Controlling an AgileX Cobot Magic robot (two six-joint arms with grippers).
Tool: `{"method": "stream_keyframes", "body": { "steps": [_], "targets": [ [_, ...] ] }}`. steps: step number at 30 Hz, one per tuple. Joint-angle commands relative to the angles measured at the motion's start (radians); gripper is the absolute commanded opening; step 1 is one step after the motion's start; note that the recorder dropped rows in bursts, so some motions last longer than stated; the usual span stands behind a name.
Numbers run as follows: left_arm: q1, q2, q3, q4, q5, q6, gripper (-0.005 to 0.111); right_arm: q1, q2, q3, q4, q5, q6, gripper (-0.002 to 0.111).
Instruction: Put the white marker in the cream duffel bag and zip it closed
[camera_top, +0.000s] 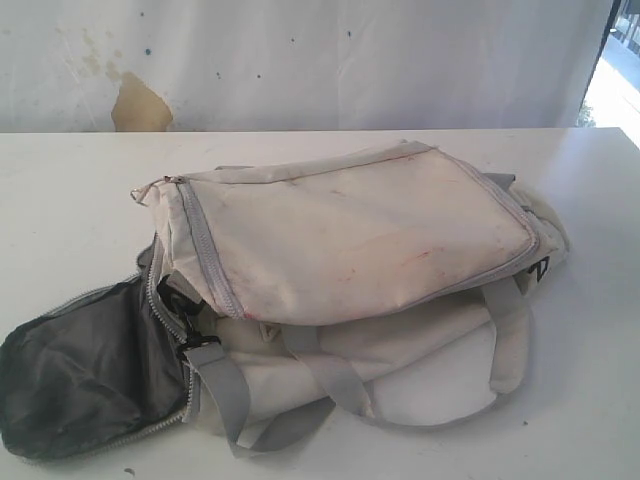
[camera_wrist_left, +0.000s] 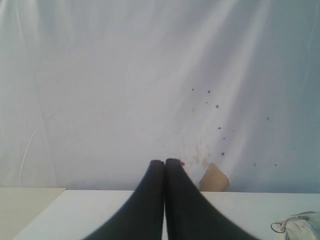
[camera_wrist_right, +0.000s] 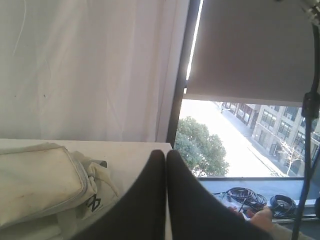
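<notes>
The cream duffel bag (camera_top: 350, 270) lies slumped in the middle of the white table (camera_top: 60, 210), its reddish-stained top panel facing up. A side pocket at its left end hangs unzipped, showing dark grey lining (camera_top: 80, 370). The bag's logo end (camera_wrist_right: 45, 185) shows in the right wrist view, and only its corner (camera_wrist_left: 300, 227) in the left wrist view. My left gripper (camera_wrist_left: 165, 162) is shut and empty, pointing toward the back wall. My right gripper (camera_wrist_right: 166, 153) is shut and empty, off the bag's right end. Neither gripper appears in the exterior view. The white marker is out of view.
A white curtain (camera_top: 300, 60) with a tan torn patch (camera_top: 138, 105) hangs behind the table. Past the table's right edge is a window (camera_wrist_right: 240, 140) with coiled cables (camera_wrist_right: 250, 197) on the sill. Grey straps (camera_top: 320, 375) trail from the bag's front.
</notes>
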Motion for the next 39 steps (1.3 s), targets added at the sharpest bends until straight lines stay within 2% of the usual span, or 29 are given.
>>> {"method": "stream_keyframes", "body": {
  "steps": [1, 4, 7, 8, 9, 14, 18, 19, 20, 23, 25, 39],
  "targets": [
    [0.000, -0.001, 0.147, -0.015, -0.137, -0.008, 0.000, 0.001, 0.001, 0.104, -0.009, -0.107, -0.003, 0.000],
    [0.000, -0.001, 0.276, -0.031, -0.265, -0.008, 0.000, 0.001, 0.001, 0.200, -0.008, -0.221, 0.018, 0.000],
    [0.000, -0.001, 0.520, -0.029, -0.524, -0.008, 0.000, 0.001, 0.001, 0.402, -0.006, -0.465, 0.082, 0.000],
    [0.000, -0.001, 0.556, -0.031, -0.553, -0.008, 0.000, 0.001, 0.001, 0.450, -0.006, -0.515, 0.082, 0.000],
    [0.000, -0.001, 0.646, -0.063, -0.612, -0.011, 0.000, 0.001, 0.001, 0.546, -0.008, -0.625, 0.082, 0.000],
    [0.000, -0.001, 0.857, -0.129, -0.850, -0.011, 0.000, 0.001, 0.001, 0.837, -0.008, -0.946, 0.082, 0.000],
    [0.000, -0.001, 1.019, -0.129, -0.983, -0.008, 0.000, 0.001, 0.001, 0.995, -0.008, -1.029, 0.080, 0.000],
    [0.000, -0.001, 1.019, -0.129, -0.983, -0.008, 0.000, 0.001, 0.001, 1.031, -0.008, -1.073, 0.080, 0.000],
    [0.000, -0.001, 1.019, -0.129, -0.880, -0.004, 0.000, 0.001, 0.001, 1.077, -0.008, -1.124, 0.080, 0.000],
    [0.000, -0.001, 1.019, -0.124, -0.850, -0.003, 0.000, 0.001, 0.001, 1.133, -0.006, -1.208, 0.080, 0.000],
    [0.000, -0.001, 1.019, -0.124, -0.852, -0.003, 0.000, 0.001, 0.001, 1.133, -0.006, -1.141, 0.080, 0.000],
    [0.000, -0.001, 1.019, -0.124, -0.852, -0.003, 0.000, 0.001, 0.001, 1.133, -0.005, -1.117, 0.098, 0.000]
  ]
}}
